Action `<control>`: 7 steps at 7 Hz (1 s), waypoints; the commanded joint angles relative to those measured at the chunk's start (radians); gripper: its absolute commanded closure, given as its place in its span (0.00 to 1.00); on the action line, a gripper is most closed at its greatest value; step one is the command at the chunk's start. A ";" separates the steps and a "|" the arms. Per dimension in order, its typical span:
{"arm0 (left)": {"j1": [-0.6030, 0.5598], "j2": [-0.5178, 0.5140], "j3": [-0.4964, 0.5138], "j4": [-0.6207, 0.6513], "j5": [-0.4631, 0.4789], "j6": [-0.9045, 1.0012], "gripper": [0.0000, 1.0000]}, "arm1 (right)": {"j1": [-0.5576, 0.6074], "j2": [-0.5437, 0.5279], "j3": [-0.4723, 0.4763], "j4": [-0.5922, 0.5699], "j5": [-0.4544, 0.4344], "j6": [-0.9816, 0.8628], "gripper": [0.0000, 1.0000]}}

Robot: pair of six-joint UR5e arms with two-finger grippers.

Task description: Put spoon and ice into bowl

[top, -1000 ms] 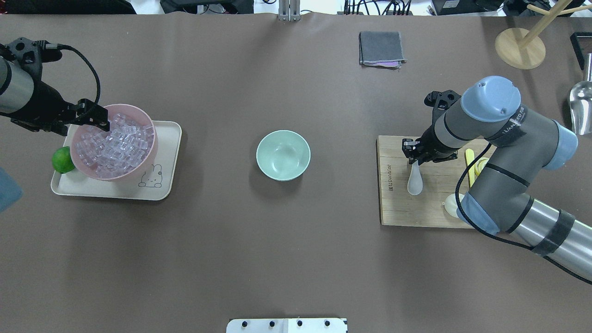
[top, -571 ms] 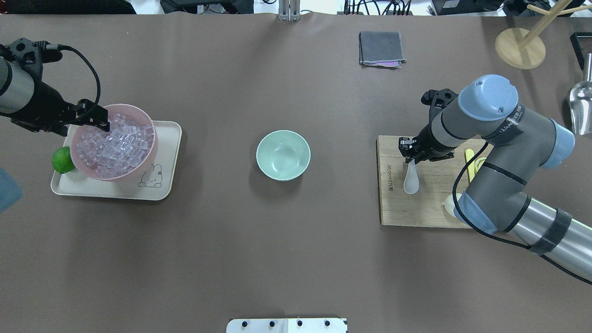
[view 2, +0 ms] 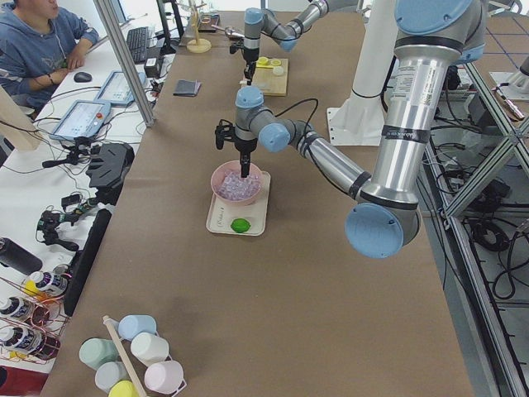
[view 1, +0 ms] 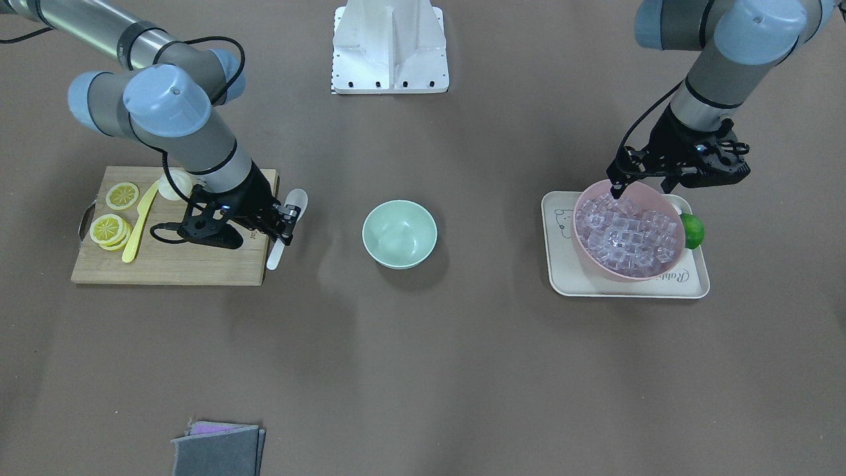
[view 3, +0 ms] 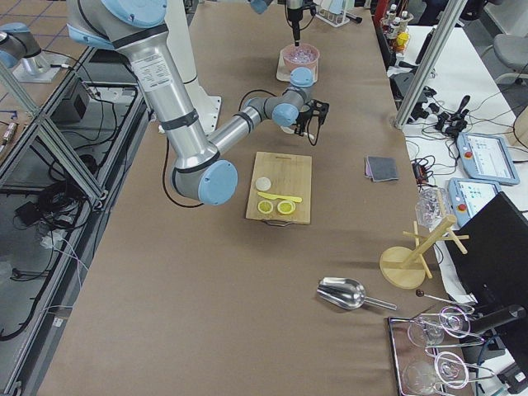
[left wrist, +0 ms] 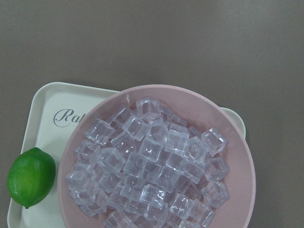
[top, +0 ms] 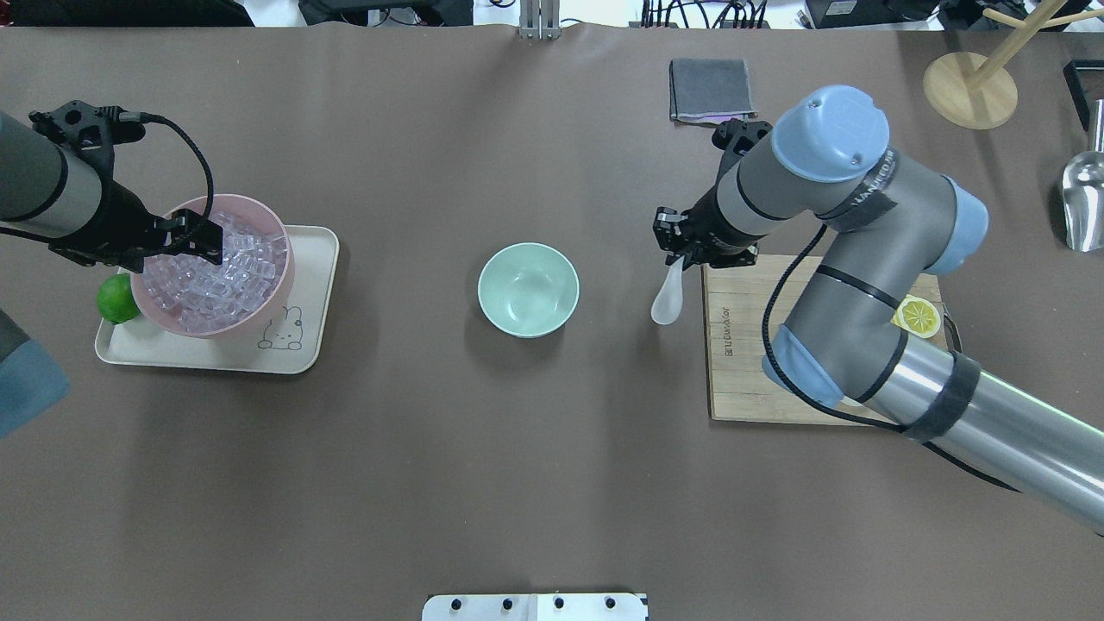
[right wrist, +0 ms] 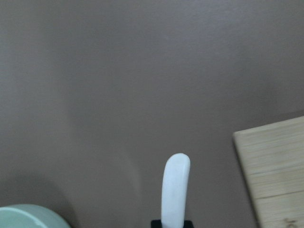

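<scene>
My right gripper (top: 680, 256) is shut on the handle of the white spoon (top: 667, 299) and holds it in the air just left of the cutting board, to the right of the mint-green bowl (top: 528, 289). The spoon also shows in the front view (view 1: 296, 199) and the right wrist view (right wrist: 175, 187). The bowl (view 1: 399, 233) is empty. My left gripper (top: 207, 243) is open and empty over the far left part of the pink bowl (top: 285, 261), well above the ice cubes (top: 220, 274). The left wrist view looks straight down on the ice (left wrist: 152, 161).
The pink bowl stands on a cream tray (top: 304, 343) with a lime (top: 116, 297). The wooden cutting board (view 1: 172, 266) holds lemon slices (view 1: 108, 228) and a yellow knife (view 1: 139, 231). A grey cloth (top: 711, 90), wooden stand (top: 970, 90) and metal scoop (top: 1085, 203) lie at the far right.
My right gripper has carried the spoon up and left, off the cutting board toward the mint-green bowl. My left gripper has shifted a little right, further over the pink bowl.
</scene>
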 commanded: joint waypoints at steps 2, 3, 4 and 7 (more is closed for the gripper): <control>0.007 -0.002 0.010 -0.003 0.002 0.000 0.03 | -0.103 0.201 -0.144 0.011 -0.189 0.254 1.00; 0.007 -0.002 0.010 -0.003 0.002 0.000 0.03 | -0.130 0.215 -0.156 0.011 -0.266 0.292 1.00; 0.013 -0.011 0.009 -0.001 0.002 -0.003 0.03 | -0.147 0.218 -0.156 0.013 -0.289 0.329 1.00; 0.068 -0.015 0.007 -0.003 0.021 -0.079 0.03 | -0.160 0.227 -0.147 0.011 -0.325 0.351 0.00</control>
